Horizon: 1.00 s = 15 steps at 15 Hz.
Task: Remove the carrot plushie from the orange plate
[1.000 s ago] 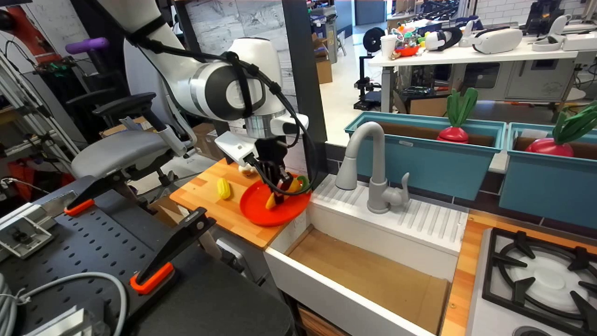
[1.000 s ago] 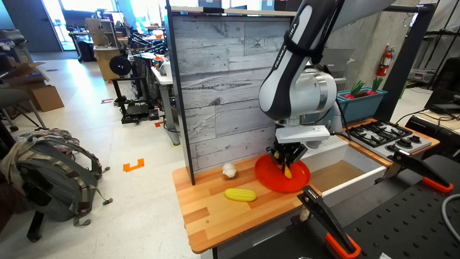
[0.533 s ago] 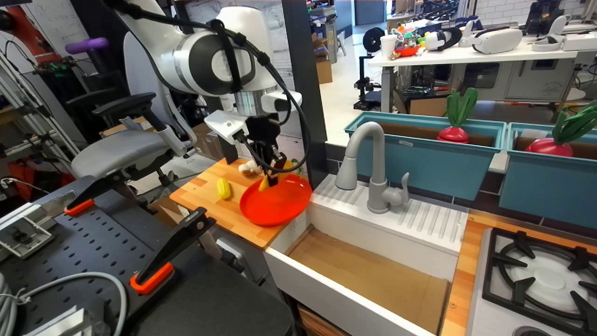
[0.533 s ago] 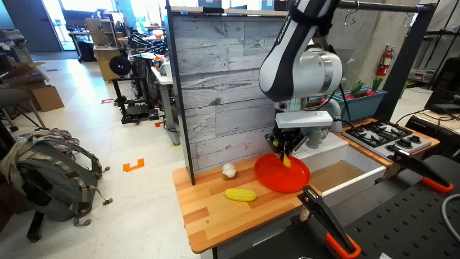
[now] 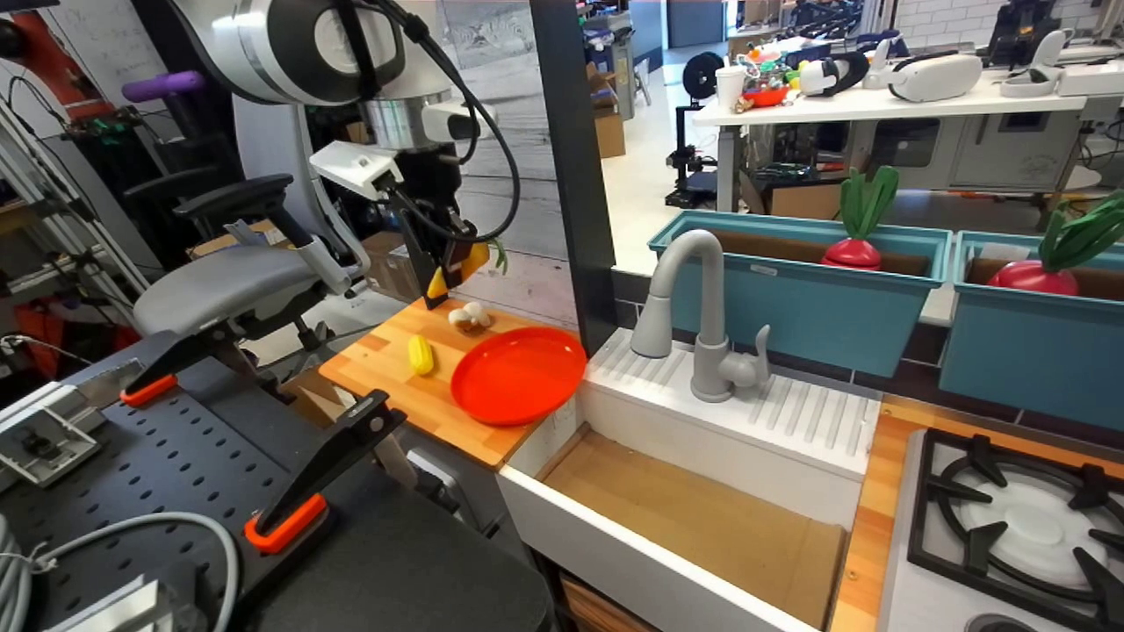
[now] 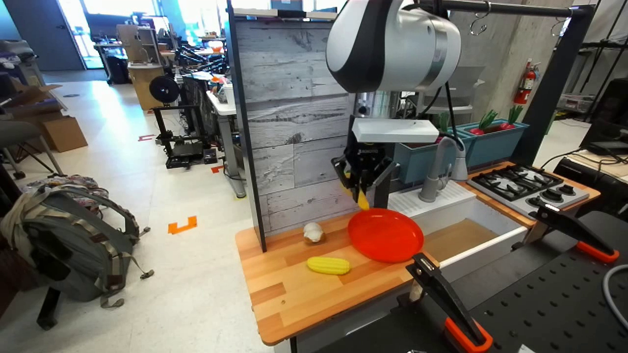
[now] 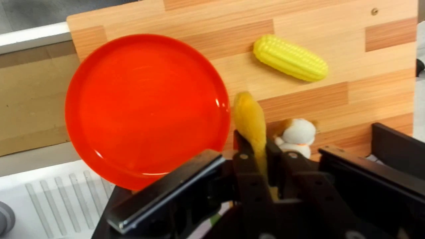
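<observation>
The carrot plushie (image 5: 475, 260) is a tapered yellow-orange soft toy with green at one end. My gripper (image 6: 359, 194) is shut on its middle and holds it in the air above the back of the wooden counter. In the wrist view its yellow tip (image 7: 248, 114) sticks out past the fingertips (image 7: 256, 142); the rest is largely hidden by the fingers. The round glossy orange plate (image 5: 518, 377) lies bare on the counter in both exterior views and in the wrist view (image 7: 147, 109). The plushie is up and beside the plate, past its rim.
A yellow corn cob (image 6: 328, 265) and a small white-brown plush (image 6: 313, 232) lie on the wooden counter (image 6: 294, 299). A grey wood-look panel (image 6: 319, 122) stands behind. The sink (image 5: 694, 509) with a grey faucet (image 5: 707, 307) adjoins the plate's side.
The gripper has lifted the carrot plushie from the plate and moved it up and back, toward the white-brown plush's side. The plate, corn and small plush have stayed put.
</observation>
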{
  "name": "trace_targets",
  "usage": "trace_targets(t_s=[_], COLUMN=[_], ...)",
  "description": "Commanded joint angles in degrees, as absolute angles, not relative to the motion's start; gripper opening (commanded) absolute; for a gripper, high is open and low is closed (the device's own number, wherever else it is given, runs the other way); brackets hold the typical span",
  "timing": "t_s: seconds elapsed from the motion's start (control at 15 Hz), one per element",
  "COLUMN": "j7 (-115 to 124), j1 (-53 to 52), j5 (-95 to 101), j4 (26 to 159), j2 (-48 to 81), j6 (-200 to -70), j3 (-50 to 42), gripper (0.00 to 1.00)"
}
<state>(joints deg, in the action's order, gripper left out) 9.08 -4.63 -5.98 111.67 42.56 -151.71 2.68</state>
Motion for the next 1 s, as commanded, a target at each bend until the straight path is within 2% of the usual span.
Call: trace_targets(t_s=[0.0,0.93], j7=[7.8,9.5], j1=[-6.2,-12.1], j5=[-5.4,-2.5], j4=[113.0,101.9], j2=[40.7,50.1], j6=[-150.5,-141.0], j3=[4.1,3.3], gripper=[0.03,0.03])
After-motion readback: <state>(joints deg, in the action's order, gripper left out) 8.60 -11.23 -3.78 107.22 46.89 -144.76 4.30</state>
